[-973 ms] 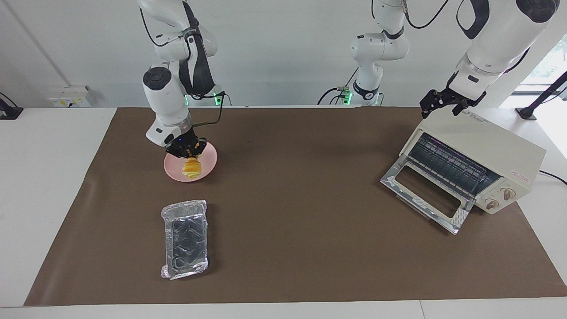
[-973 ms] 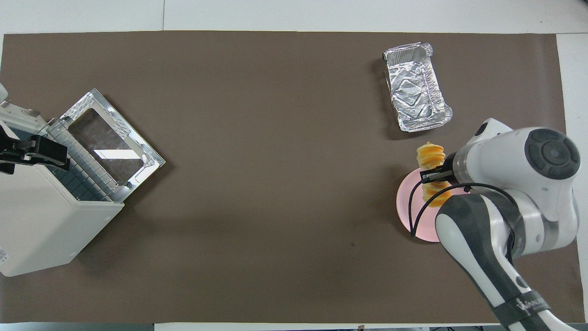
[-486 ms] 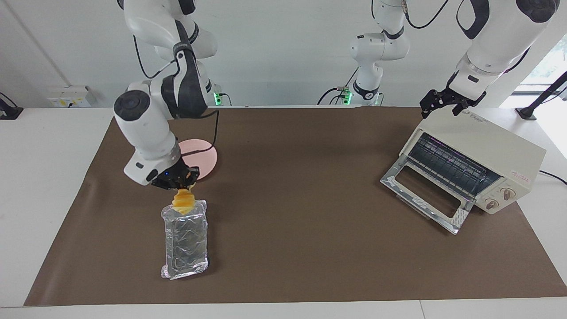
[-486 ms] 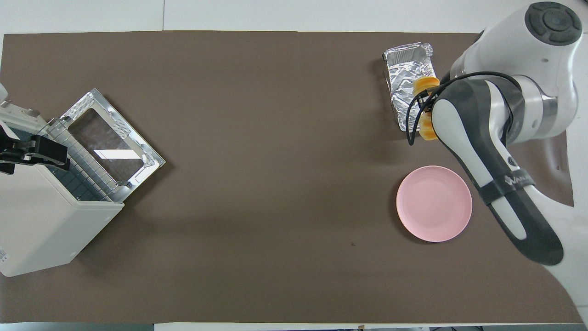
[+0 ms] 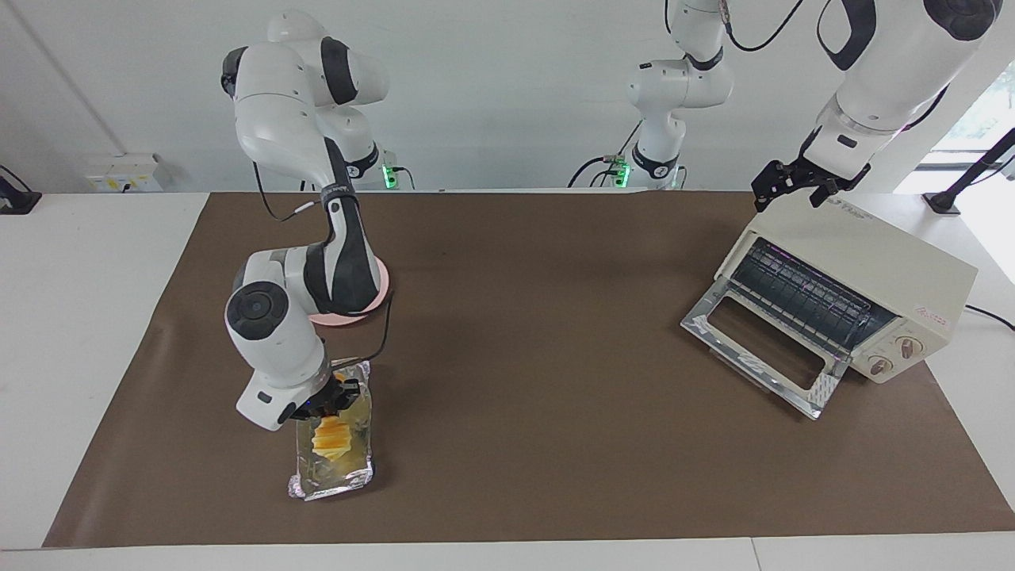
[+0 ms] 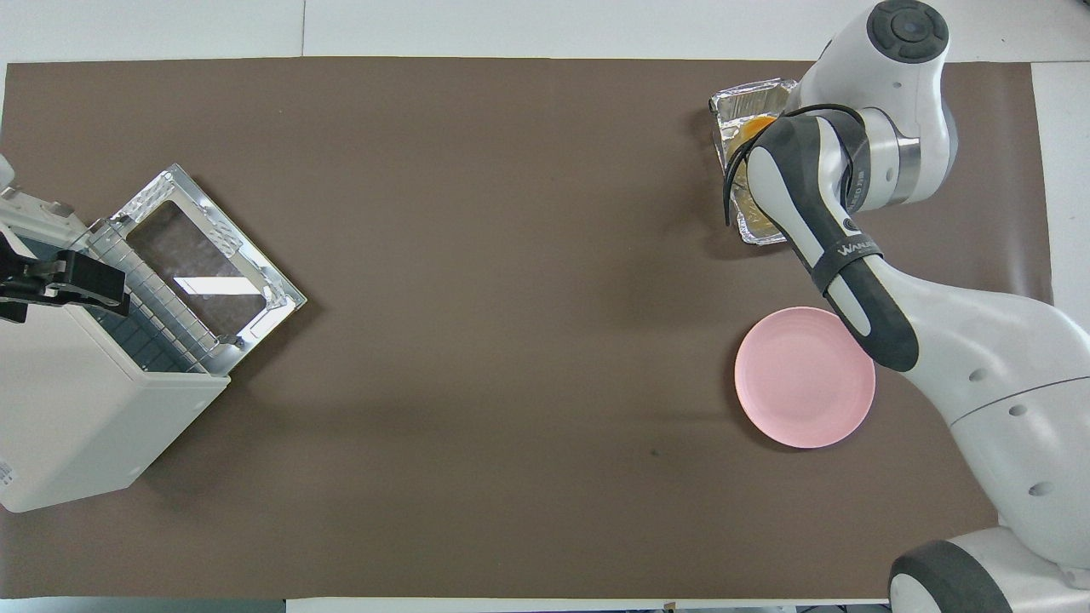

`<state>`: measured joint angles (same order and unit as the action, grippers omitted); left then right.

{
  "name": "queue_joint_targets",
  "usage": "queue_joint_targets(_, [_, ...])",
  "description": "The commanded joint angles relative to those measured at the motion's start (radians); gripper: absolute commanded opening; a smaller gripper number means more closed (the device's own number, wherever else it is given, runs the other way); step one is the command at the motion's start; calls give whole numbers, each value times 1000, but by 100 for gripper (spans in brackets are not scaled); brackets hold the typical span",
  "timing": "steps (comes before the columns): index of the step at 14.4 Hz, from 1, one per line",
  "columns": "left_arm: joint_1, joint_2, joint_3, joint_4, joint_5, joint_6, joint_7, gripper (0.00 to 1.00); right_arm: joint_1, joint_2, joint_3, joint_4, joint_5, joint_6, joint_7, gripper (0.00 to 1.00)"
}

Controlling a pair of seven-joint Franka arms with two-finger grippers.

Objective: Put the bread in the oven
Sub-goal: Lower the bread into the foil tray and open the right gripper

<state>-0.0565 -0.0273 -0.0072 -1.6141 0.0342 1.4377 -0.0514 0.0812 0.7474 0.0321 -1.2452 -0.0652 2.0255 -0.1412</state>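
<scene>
The bread [image 5: 332, 438] hangs from my right gripper [image 5: 336, 403], which is shut across its middle and holds it low inside the crinkled foil tray [image 5: 333, 482]. In the overhead view my right arm covers most of the tray [image 6: 749, 98]; only an orange sliver of the bread [image 6: 754, 128] shows. The cream-white oven [image 5: 868, 266] stands at the left arm's end of the table with its glass door [image 5: 761, 349] dropped open and the wire rack showing. My left gripper [image 5: 793, 186] waits at the oven's top, at the edge nearest the robots, and also shows in the overhead view [image 6: 60, 285].
The round pink plate [image 6: 805, 375] lies bare, nearer to the robots than the foil tray. A brown mat [image 5: 539, 333] covers the table between the tray and the oven [image 6: 77, 409]. The open door [image 6: 204, 264] juts out over the mat.
My right gripper lifted the bread off the pink plate, carried it away from the robots over the foil tray, and lowered it into the tray. The left arm has not moved.
</scene>
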Motion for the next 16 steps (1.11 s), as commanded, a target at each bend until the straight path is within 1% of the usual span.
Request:
queue_joint_targets(1, [12, -19, -4, -12, -14, -10, 12, 100, -20, -2, 11, -17, 16, 51, -20, 0])
queue_joint_targets(2, [12, -19, -4, -12, -13, -10, 12, 100, -21, -8, 11, -19, 27, 42, -11, 82])
queue_joint_targets(3, [12, -19, -4, -12, -14, -10, 12, 100, -21, -17, 9, -17, 27, 29, -11, 100])
queue_joint_targets(4, [12, -19, -4, -12, -13, -10, 12, 100, -21, -31, 9, -13, 27, -6, -11, 100])
queue_joint_targets(6, [12, -19, -4, -12, -14, -10, 12, 100, -23, -31, 8, 10, 22, -73, -11, 100])
queue_joint_targets(8, [12, -19, -4, -12, -13, -10, 12, 100, -30, -30, 5, 30, 21, -86, -17, 100])
queue_joint_targets(9, [12, -19, -4, -12, -14, -10, 12, 100, -55, -30, 8, 41, 19, -91, -29, 100])
queue_joint_targets(11, [12, -19, -4, -12, -14, -10, 12, 100, -67, -25, 8, 44, 8, -77, -93, 100])
queue_joint_targets(12, [12, -19, -4, -12, -14, -10, 12, 100, -67, -25, 6, 43, 5, -67, -107, 100])
queue_joint_targets(13, [12, -19, -4, -12, -14, -10, 12, 100, -67, -25, 5, 33, -1, -30, -115, 100])
queue_joint_targets(14, [12, -19, -4, -12, -14, -10, 12, 100, -72, -26, 5, 17, -16, 22, -124, 98])
queue_joint_targets(15, [12, -19, -4, -12, -14, -10, 12, 100, -80, -29, 5, -35, -27, 74, -130, 93])
queue_joint_targets(16, [12, -19, -4, -12, -14, -10, 12, 100, -81, -40, 3, -87, -30, 135, -138, 85])
